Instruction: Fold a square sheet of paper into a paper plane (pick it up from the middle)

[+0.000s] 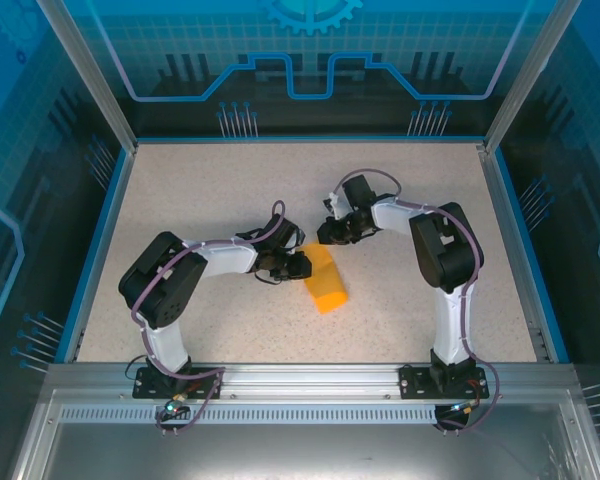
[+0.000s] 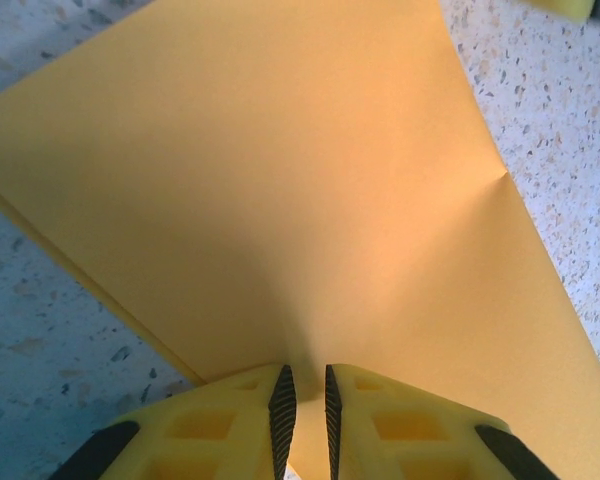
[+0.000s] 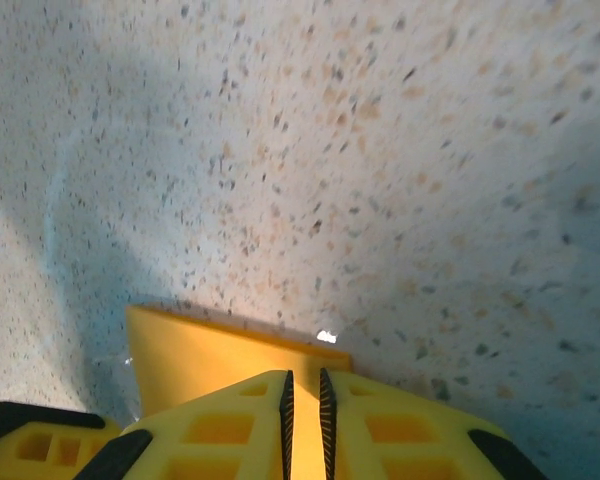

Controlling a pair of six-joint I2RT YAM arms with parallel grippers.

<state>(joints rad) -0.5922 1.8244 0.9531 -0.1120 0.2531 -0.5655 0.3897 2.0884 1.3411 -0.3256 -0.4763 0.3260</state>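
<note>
The thin orange-yellow sheet of paper (image 1: pixel 327 283) sits near the middle of the speckled beige tabletop (image 1: pixel 210 190), a narrow slanted strip in the top view, its upper end between the two arms' tips. In the left wrist view the sheet (image 2: pixel 280 180) spreads wide and smooth away from the camera, with one small dent at its right edge – its near edge runs down between the left arm's jaws. Those jaws are drawn to a narrow slit and stand over the paper with their black ribbed pads (image 2: pixel 283 400) apart. The white-and-black left arm (image 1: pixel 195 265) reaches in from the left and meets the sheet's upper left side. In the right wrist view a sharp-cornered piece of the sheet (image 3: pixel 200 360) lies over the tabletop (image 3: pixel 380 150) – it passes under the right arm's jaws, which are also narrowed to a slit but do not grip it. The right arm (image 1: pixel 445 260) bends over from the right to the sheet's upper end.
</note>
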